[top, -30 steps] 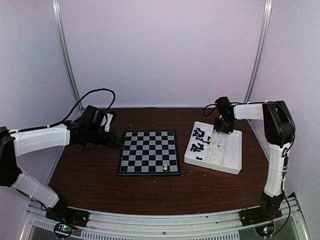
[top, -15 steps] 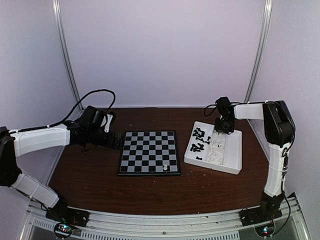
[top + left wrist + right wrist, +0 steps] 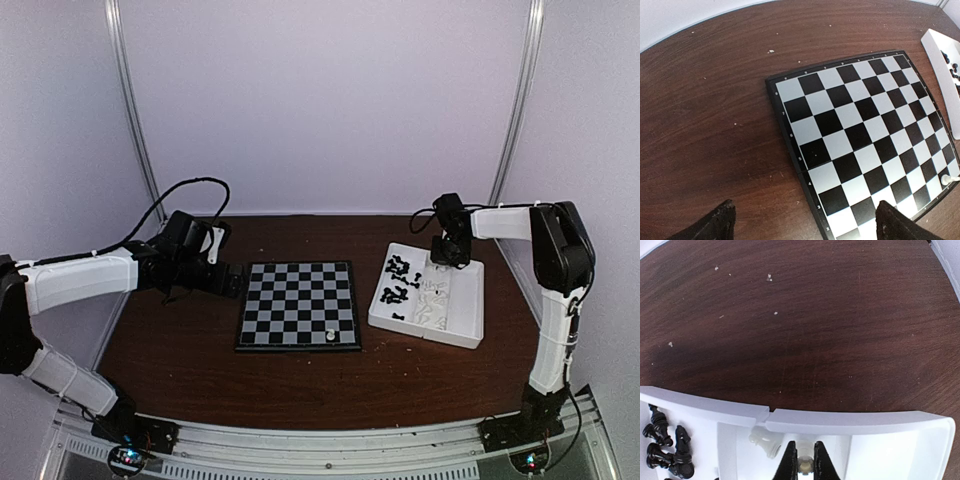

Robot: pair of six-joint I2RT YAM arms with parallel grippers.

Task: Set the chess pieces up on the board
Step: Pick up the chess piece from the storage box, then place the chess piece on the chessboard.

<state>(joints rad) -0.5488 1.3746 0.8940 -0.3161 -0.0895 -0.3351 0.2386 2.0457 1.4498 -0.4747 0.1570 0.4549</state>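
- Pinching a small white plastic chess piece [image 3: 804,465], the right tool [image 3: 803,449] has both black fingers closed on its sides, down in the far end of the white plastic tray with little walls inside [image 3: 850,419].
- The piece looks very light and hard, with smooth, slippery sides. I think a soft, steady squeeze round its middle is best. Held too near the top, it could tip or pop out.
- A second white piece [image 3: 762,438] lies on its side just beside the held one. The heap of black pieces [image 3: 399,279] sits in the tray's left part.
- The flat black-and-white chessboard [image 3: 298,303] lies to the left of the tray, near but not touching. One lone white piece [image 3: 331,337] stands at its near right corner. The other squares are bare, so most of the job is left.
- The left tool [image 3: 804,220] hangs by the board's left edge with its fingers wide apart, holding nothing.
- The brown wooden tabletop [image 3: 190,350] is flat, with a few pale crumbs. Pale walls stand close on three sides.
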